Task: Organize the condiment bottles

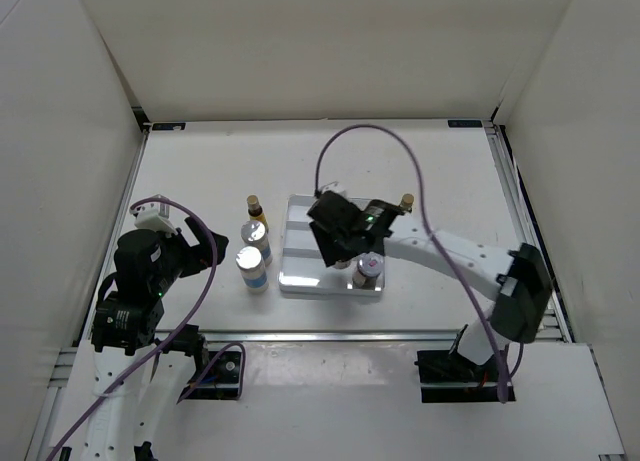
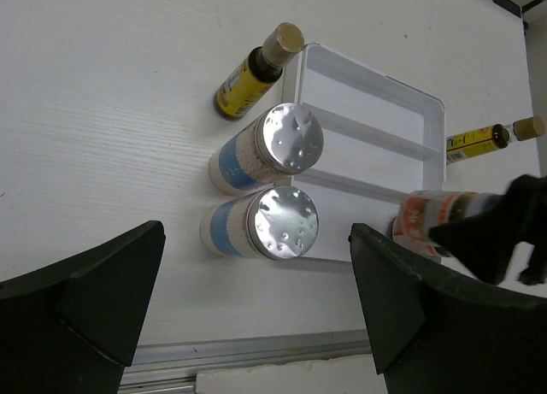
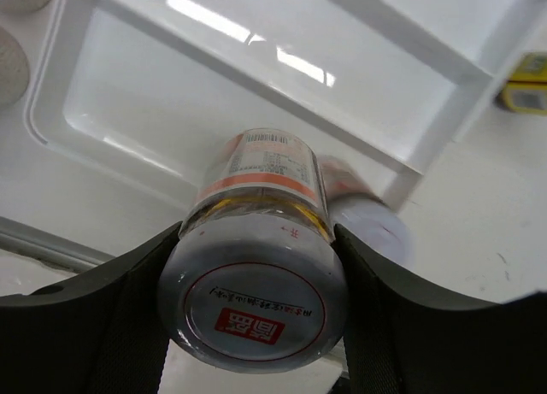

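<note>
Closest to the right wrist camera is a squat jar, its red-marked lid facing the lens. The right claw pinches it at the sides between its two dark fingers. An orange-banded label wraps the glass below the lid, and brownish contents show through. The jar's base points down into the white tray, over the compartment nearest the arms. The base is clear of the tray floor.

Just beside it, at the tray's near-right corner, stands the other jar. From above, it shows the same pale lid with a red mark. The wrist view shows it partly hidden behind the held one.

On the table, just left of the tray, two white-blue bottles stand upright, close together, one behind the other. Their dimpled silver caps catch the light.

Behind them, near the tray's far-left corner, stands a slim yellow bottle with a tan-looking cap. The other yellow bottle is on the table by the tray's far-right corner, outside the tray. The right arm partly covers it in the top view.

The left claw is spread wide and holds nothing. It hangs over the table to the left of the white-blue bottles, apart from them. The middle and far compartments of the tray show only bare white floor.
</note>
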